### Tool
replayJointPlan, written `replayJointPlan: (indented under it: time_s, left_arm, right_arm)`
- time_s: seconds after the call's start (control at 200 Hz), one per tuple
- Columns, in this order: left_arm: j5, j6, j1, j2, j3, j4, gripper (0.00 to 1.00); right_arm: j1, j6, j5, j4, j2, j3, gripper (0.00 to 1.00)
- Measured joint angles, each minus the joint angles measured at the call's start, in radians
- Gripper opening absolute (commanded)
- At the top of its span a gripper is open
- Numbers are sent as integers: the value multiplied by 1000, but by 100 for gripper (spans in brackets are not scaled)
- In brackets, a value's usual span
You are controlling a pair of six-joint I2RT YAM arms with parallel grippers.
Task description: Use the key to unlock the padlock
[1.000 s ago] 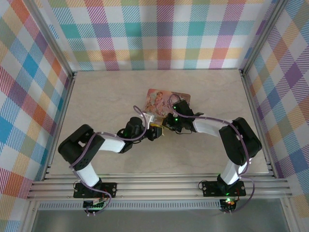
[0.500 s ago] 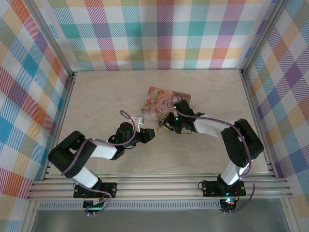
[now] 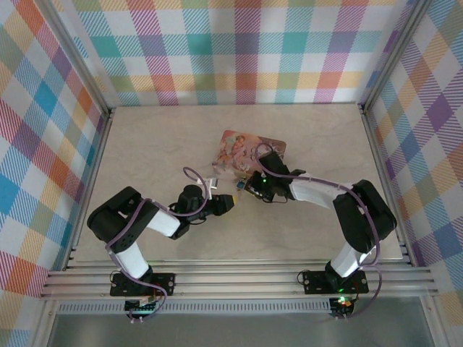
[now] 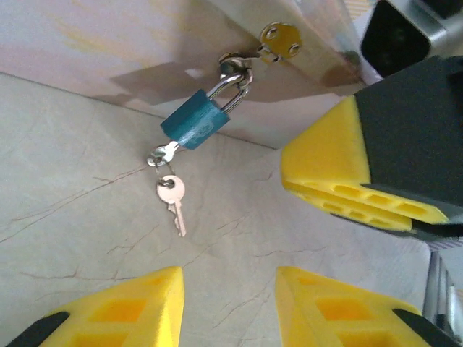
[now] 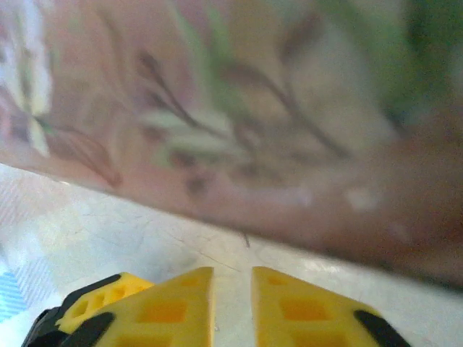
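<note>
On my left wrist feed I see the small padlock (image 4: 193,124): a teal-blue rectangular body under a bright silver shackle, hanging tilted from the brass-coloured hasp (image 4: 278,37) on the side wall of the pink pictured tin box (image 4: 130,43). The shackle runs through the hasp's loop, and both its legs seem to enter the body, so it looks closed to me. A small silver key (image 4: 163,153) sits in the lower end of the padlock with only its head showing. A thin ring joins it to a second silver key (image 4: 172,199), which lies flat on the pale veined tabletop (image 4: 79,253) just below. Whether the padlock's body touches the tabletop I cannot tell. The left fingers (image 4: 130,307), yellow and ribbed, are spread with bare tabletop between them; they pinch nothing and stand near the spare key, apart from it. One yellow tip of the right fingers (image 4: 340,173) stands just beside the padlock on its other side. On the right wrist feed those fingers are parted by a narrow gap with nothing in it, close against the blurred wall of the tin box. From overhead, the box lies near the middle of the tabletop, and the two arms meet at its near edge, where the padlock hangs.
</note>
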Motion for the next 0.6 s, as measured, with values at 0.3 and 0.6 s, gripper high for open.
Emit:
replayJointPlan:
  time_s: [0.3, 0.6]
  left_arm:
    - [1, 57, 11, -84, 12, -136, 37]
    - [1, 106, 53, -193, 2, -236, 37]
  right_arm:
    - [114, -9, 208, -14, 19, 0, 59]
    - [147, -10, 327, -23, 119, 103, 59]
